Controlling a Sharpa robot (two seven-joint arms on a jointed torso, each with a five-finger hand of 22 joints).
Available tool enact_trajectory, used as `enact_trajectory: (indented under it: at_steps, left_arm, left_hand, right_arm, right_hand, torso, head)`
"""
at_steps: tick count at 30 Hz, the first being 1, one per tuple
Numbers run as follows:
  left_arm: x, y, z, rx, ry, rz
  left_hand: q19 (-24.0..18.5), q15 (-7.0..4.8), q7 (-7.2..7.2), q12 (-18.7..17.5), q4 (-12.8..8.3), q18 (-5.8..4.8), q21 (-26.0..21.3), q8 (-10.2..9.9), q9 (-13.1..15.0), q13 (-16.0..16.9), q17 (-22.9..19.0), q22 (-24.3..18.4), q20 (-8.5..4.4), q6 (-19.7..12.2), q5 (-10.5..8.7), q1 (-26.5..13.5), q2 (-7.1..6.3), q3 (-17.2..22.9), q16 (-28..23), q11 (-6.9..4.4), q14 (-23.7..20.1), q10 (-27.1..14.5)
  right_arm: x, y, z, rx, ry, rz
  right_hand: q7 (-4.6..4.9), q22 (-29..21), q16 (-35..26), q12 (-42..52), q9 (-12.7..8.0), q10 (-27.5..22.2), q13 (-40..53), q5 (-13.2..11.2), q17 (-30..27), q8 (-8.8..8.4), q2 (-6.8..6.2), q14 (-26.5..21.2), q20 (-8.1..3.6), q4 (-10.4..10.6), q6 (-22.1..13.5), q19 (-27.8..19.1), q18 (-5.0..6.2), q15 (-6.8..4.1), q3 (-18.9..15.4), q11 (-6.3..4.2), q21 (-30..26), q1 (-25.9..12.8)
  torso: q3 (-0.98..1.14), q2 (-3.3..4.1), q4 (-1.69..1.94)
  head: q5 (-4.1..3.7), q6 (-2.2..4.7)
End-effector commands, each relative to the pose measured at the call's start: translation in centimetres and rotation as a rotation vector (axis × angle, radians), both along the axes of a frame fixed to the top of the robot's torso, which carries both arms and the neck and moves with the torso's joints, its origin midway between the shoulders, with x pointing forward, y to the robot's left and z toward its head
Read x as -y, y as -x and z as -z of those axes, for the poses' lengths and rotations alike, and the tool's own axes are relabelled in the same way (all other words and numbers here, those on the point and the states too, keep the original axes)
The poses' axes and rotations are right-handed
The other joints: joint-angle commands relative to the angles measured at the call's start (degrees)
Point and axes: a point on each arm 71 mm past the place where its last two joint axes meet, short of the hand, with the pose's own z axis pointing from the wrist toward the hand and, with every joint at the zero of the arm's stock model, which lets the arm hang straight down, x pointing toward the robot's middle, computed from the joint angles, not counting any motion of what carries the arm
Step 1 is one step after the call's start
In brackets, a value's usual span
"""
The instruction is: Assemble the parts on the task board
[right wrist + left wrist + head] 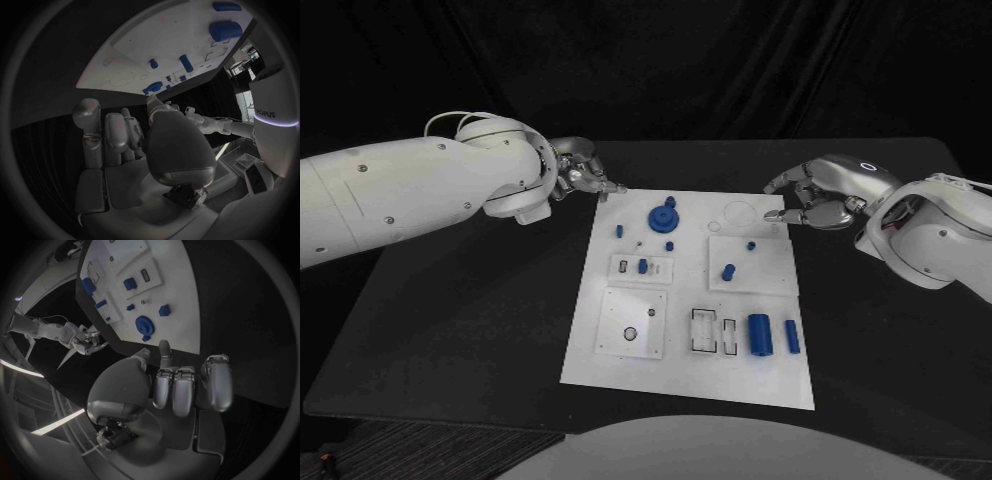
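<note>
The white task board [687, 345] lies in the middle of the black table. A blue gear [662, 217] stands near its far edge, and a thick blue cylinder [760, 334] and a slimmer blue bar [792, 336] lie at its near right. Small blue pieces [728, 270] dot the middle. My left hand [583, 178] hovers just off the board's far left corner, fingers loosely bent, holding nothing. My right hand [816, 195] hangs at the far right corner with its fingers arched apart and empty. The left wrist view shows the gear [144, 327] beyond the fingers [184, 390]. In the right wrist view the cylinder [225, 30] is seen.
Recessed white plates and slots [711, 332] take up the board's near half, and a faint ring outline [740, 212] marks its far right. Bare black table [459, 320] surrounds the board on both sides.
</note>
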Motion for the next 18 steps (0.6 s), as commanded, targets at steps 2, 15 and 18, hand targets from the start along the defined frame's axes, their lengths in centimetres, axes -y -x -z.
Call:
enact_trajectory:
  at_steps: [2,15,18]
  left_arm:
    - [0.3,0.1,1.1,-0.051,-0.051,0.03]
    - [0.4,0.1,3.0,-0.095,-0.058,0.043]
    - [0.5,0.2,3.3,-0.103,-0.058,0.049]
  left_hand:
    - [-0.7,-0.06,0.26,-0.5,0.4,-0.65,-0.5,-0.1,0.4,12.4,13.6,5.6,0.09,-0.2,-0.94,0.2,0.36,-0.9,-0.5,0.07,5.2,4.0]
    - [-1.5,0.35,0.63,-1.1,2.0,-0.46,-1.5,-0.1,1.9,11.8,13.0,5.6,0.53,-0.5,-5.38,-4.6,1.27,-5.7,-0.8,0.47,4.9,3.4]
    - [-1.7,0.37,0.65,-1.5,1.9,-0.39,-1.7,-0.2,2.0,11.2,12.7,5.5,0.55,-0.6,-5.33,-4.7,1.37,-5.9,-0.9,0.5,4.7,2.9]
  right_arm:
    - [-0.1,0.1,0.1,0.008,-0.004,-0.009]
    - [0.0,0.2,0.1,0.003,-0.003,-0.008]
    - [0.0,0.2,0.1,0.003,-0.003,-0.008]
  right_hand:
    - [-0.08,-0.1,-0.2,-0.4,-0.1,-0.3,1.1,0.2,-0.1,0.24,0.35,0.0,0.11,-0.2,0.4,-0.3,1.03,0.26,-0.3,-0.02,-0.2,0.3]
    - [-0.08,-0.1,-0.4,-0.9,-0.1,-0.8,0.5,0.4,-0.3,0.25,0.44,-0.1,0.12,-0.3,0.5,-0.4,1.06,0.27,-0.3,-0.02,-0.4,0.4]
    - [-0.07,-0.2,-0.5,-1.1,-0.1,-0.9,0.4,0.4,-0.4,0.25,0.5,-0.1,0.12,-0.2,0.5,-0.4,1.08,0.27,-0.3,-0.02,-0.6,0.4]
  torso:
    - [-0.24,0.13,-0.02]
    - [-0.12,0.02,0.04]
    - [-0.07,0.03,0.05]
  head:
    - [0.06,-0.01]
    - [0.15,-0.01]
    - [0.22,-0.01]
